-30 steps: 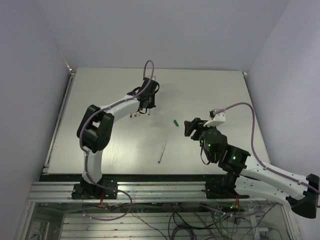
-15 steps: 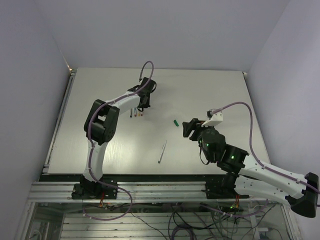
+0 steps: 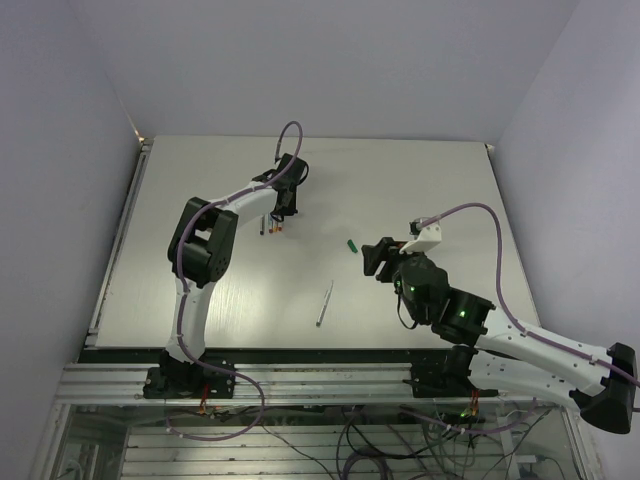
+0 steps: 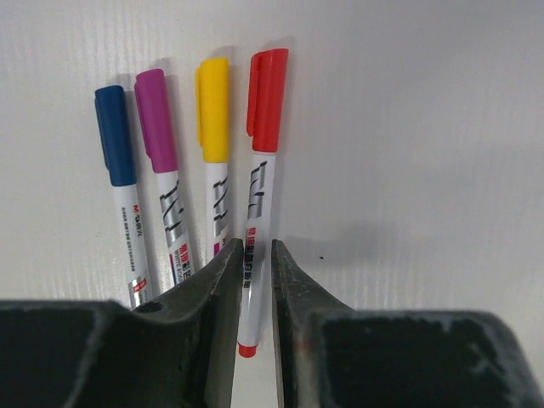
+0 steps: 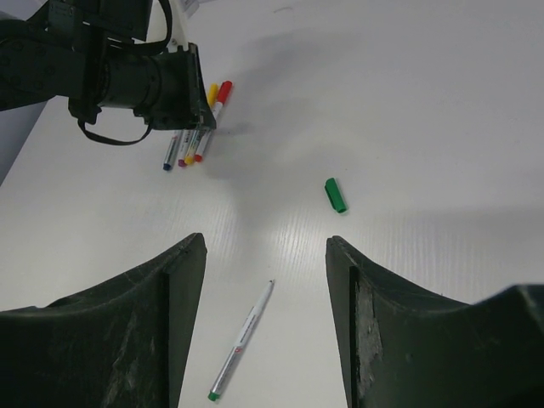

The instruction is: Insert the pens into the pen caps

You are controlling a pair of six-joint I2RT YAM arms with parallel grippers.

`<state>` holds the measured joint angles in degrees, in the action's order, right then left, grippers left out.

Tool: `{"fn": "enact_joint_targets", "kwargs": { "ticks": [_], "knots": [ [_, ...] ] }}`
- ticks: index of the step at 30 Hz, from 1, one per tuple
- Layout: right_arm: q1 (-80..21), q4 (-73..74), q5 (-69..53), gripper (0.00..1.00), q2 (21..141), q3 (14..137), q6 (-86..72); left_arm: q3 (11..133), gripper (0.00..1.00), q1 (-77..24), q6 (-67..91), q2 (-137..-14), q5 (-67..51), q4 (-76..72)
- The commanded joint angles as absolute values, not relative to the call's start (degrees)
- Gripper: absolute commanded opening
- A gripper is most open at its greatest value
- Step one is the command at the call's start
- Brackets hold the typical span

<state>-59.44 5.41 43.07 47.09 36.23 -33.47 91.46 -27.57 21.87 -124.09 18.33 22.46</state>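
Green cap (image 5: 335, 195) lies on the table (image 5: 425, 102) ahead of the right end effector (image 5: 265, 255), spread wide, empty; the uncapped pen (image 5: 242, 340) lies slanted nearer its base. Left end effector (image 4: 255, 248) narrowly straddles the red pen (image 4: 259, 178); grip unclear.

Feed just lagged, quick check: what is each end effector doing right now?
Left end effector: partly open, straddling the red-capped pen.
Right end effector: open, holding nothing.
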Motion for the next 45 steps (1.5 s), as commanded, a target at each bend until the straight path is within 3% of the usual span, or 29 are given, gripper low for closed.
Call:
{"fn": "enact_joint_targets", "kwargs": {
  "ticks": [1,16,25,31,35,45],
  "knots": [
    [-59.6,3.6,43.2,0.58,47.5,36.8,-33.4,93.5,0.29,-27.2,22.6,-125.3,15.6,21.7],
    [-59.6,0.8,47.8,0.61,50.2,37.0,-31.1,93.3,0.3,-27.3,22.0,-119.5,15.4,21.3],
    [-58.3,4.2,55.4,0.91,54.7,40.0,-31.2,85.9,0.31,-27.6,23.8,-111.6,15.8,20.4],
    [-48.3,7.0,45.1,0.91,56.3,41.3,-33.8,74.4,0.32,-30.5,25.6,-101.9,15.4,16.8],
    [-39.3,6.1,34.4,0.83,55.8,39.5,-34.5,66.9,0.33,-35.0,25.7,-95.1,15.3,14.6],
    [-37.8,6.1,32.7,0.83,56.5,37.3,-36.6,55.5,0.39,-50.6,27.7,-89.9,15.5,12.0]
  ]
}}
